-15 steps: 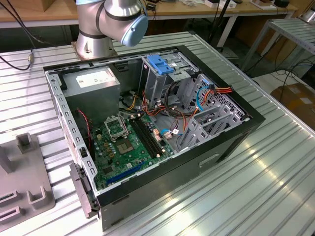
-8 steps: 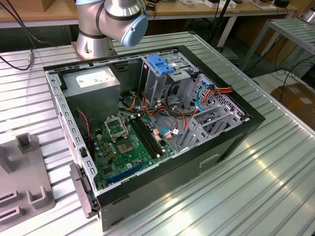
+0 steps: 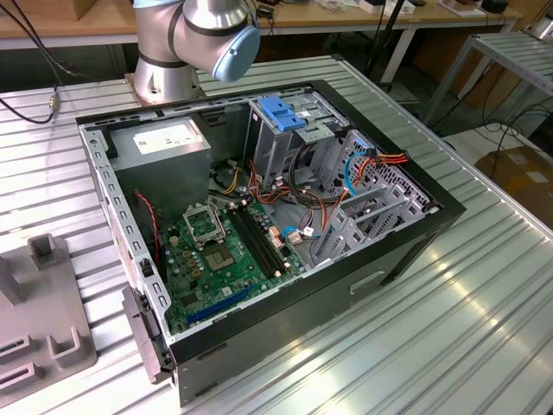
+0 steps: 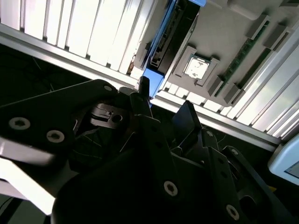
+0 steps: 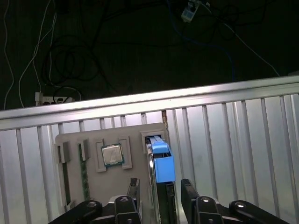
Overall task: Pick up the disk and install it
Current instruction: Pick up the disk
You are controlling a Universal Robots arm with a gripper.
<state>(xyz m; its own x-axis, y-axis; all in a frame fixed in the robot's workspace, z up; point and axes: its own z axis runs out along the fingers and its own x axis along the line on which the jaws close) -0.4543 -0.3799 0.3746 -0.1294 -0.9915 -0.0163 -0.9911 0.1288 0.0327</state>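
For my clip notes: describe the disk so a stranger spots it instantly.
On the ribbed aluminium table lies a flat grey holder tray. The disk stands on edge in its slot beside the square silver chip; its bright blue plastic end is unique on the tray.

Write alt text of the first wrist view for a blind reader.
The open gripper hovers with one finger on each side of the disk, which stands on edge in a grey holder on the ribbed metal table. A processor chip lies in the holder.
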